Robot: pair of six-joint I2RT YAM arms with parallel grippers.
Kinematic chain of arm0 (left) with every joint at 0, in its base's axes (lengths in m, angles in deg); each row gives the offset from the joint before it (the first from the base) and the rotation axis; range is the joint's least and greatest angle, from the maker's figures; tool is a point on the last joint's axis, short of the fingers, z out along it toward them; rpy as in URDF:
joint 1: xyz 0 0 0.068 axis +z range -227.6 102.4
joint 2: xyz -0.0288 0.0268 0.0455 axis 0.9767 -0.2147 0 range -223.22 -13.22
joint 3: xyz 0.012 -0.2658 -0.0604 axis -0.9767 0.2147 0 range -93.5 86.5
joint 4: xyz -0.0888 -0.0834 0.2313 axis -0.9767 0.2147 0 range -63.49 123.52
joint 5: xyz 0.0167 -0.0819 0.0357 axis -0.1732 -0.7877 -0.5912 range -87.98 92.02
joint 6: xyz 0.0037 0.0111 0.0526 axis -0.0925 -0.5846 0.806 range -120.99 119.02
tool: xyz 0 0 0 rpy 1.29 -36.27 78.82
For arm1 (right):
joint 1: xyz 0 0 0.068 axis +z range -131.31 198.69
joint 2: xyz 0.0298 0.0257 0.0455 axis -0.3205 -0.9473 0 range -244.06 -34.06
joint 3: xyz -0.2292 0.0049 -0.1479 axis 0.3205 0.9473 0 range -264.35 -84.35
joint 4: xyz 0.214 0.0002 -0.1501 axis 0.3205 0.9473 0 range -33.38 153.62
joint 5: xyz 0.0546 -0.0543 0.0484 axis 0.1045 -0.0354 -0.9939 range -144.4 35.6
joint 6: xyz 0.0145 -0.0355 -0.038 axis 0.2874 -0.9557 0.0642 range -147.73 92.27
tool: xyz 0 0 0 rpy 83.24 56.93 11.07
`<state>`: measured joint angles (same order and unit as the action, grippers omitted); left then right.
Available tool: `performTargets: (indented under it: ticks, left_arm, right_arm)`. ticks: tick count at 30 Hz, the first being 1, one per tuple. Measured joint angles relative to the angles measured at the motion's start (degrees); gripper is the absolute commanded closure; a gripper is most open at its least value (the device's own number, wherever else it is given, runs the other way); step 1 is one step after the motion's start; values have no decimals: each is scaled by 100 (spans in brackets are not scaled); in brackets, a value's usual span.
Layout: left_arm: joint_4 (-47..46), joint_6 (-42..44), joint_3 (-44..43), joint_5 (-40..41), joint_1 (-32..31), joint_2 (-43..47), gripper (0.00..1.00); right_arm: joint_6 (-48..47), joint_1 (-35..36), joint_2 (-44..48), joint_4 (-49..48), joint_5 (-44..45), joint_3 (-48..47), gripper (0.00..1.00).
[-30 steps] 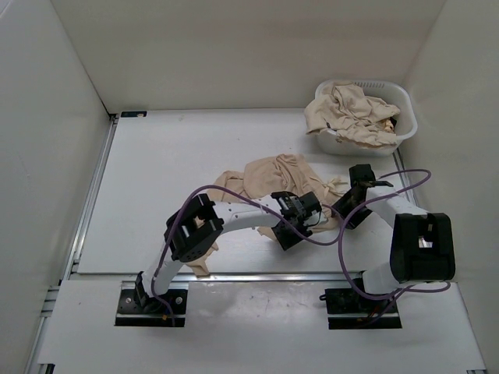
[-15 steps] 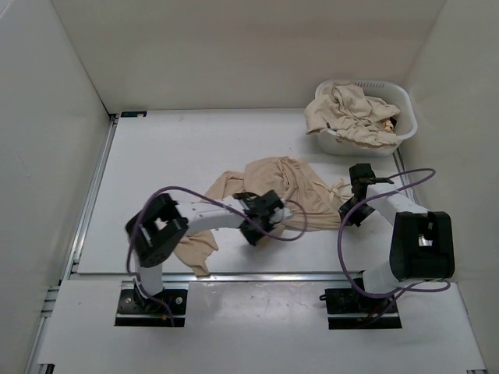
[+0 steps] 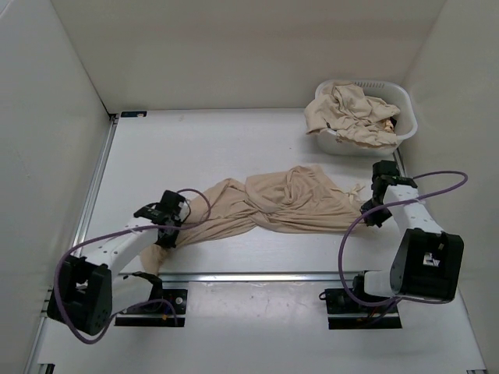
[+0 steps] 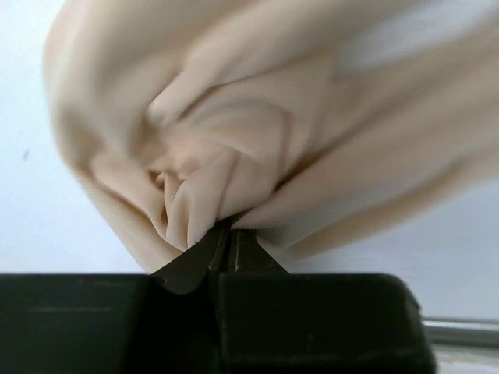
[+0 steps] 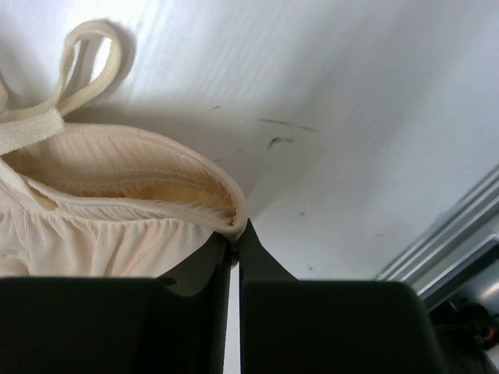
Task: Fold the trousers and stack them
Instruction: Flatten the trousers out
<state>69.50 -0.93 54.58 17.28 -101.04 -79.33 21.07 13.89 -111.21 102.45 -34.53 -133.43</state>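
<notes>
We see open counter (image 3: 210, 148) behind the trousers (image 3: 288, 204), which stretch across the middle from side to side and bar a low pass there. The white basket (image 3: 355, 146) fills the far right corner, and white walls (image 3: 47, 156) close in left, back and right

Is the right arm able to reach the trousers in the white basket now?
Probably yes for reach: the basket sits just beyond the right gripper, bare table between. But it is shut on the waistband of the spread trousers.
</notes>
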Motion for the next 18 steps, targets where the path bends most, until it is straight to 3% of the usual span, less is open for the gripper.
performTargets:
  ticks: [7, 13, 16, 18]
  left_arm:
    - [-170, -2, -101, -31, 2184, -146, 86]
    - [-420, -4, -1174, -264, 3600, -1040, 86]
    - [-520, 0, -1628, -302, 3836, -1366, 73]
    - [-540, 42, -1744, -365, 3862, -1368, 43]
  right_arm:
    - [-271, -907, 197, 190, 81, -96, 100]
    - [-586, -1558, 269, 269, 81, -166, 100]
    - [-695, -1626, 251, 302, 55, -179, 100]
    - [-752, -1622, 225, 352, 15, -210, 100]
